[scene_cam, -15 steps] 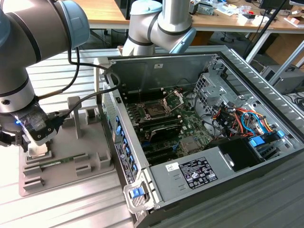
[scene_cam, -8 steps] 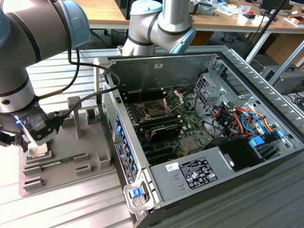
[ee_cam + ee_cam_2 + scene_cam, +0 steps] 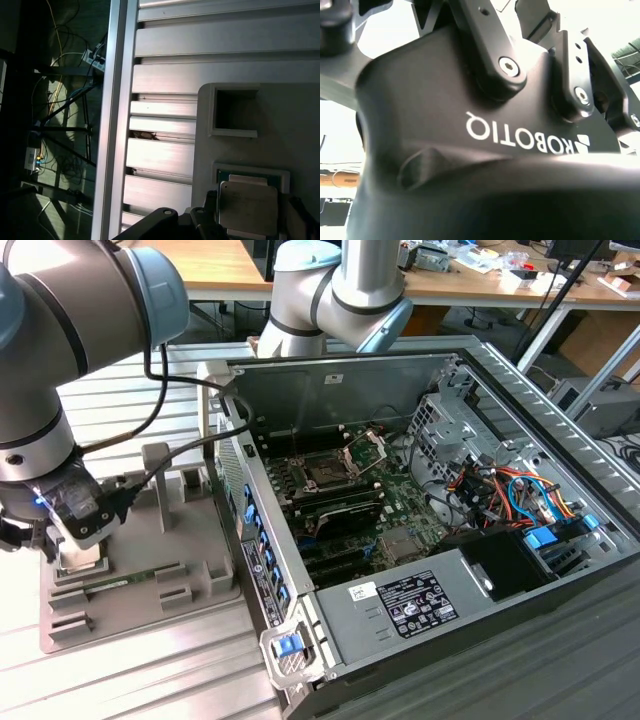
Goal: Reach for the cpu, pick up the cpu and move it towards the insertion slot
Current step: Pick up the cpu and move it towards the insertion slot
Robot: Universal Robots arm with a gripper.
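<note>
Just one cpu (image 3: 248, 207) at one tool (image 3: 74, 540)

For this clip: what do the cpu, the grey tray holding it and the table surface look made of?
The cpu: metal top, probably; dull silvery sheen with a flat, pale face. The grey tray: matte plastic, it seems; uniform grey, moulded recesses with rounded corners, no glare. The table: likely aluminium profile; brushed silver slats with bright reflections along long grooves.

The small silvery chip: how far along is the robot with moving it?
Reaching looks done: the gripper is down at the thin silvery square cpu, which lies in the grey tray. No lift shows. Carrying it to the metal-framed insertion slot on the green board remains.
</note>
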